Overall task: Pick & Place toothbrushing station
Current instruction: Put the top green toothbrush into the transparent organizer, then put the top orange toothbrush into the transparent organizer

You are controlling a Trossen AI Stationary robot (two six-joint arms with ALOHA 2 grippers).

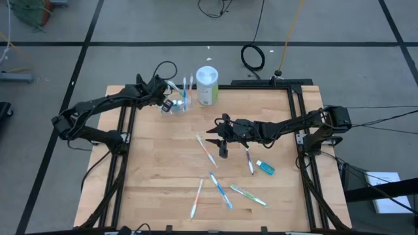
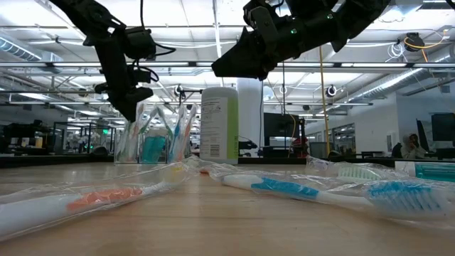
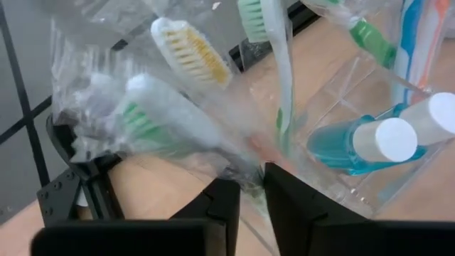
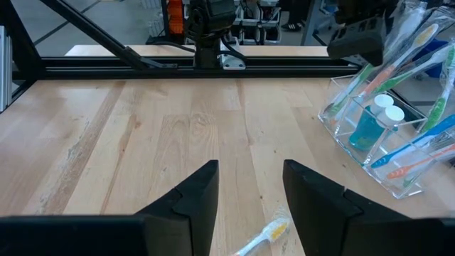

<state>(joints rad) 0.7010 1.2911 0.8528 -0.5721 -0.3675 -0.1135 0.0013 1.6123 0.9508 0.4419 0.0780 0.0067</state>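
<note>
Wrapped toothbrushes (image 3: 178, 92) blurred, handles hidden behind left gripper (image 3: 252, 195). Clear cup (image 4: 377, 142) cut by right wrist picture's edge. Loose toothbrush (image 4: 266, 235) mostly cut off, colour unclear.

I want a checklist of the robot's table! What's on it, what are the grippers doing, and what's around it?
Surface: wooden table.
Job's things: clear holder with wrapped toothbrushes and blue tubes; loose toothbrushes mid-table; one blue tube on the table.
Clutter: white and green canister.
Grippers: left gripper at the holder, nearly shut on toothbrush wrapping; right gripper open above the table, empty.
Cables: coils on the floor.
Surroundings: person far off.
</note>
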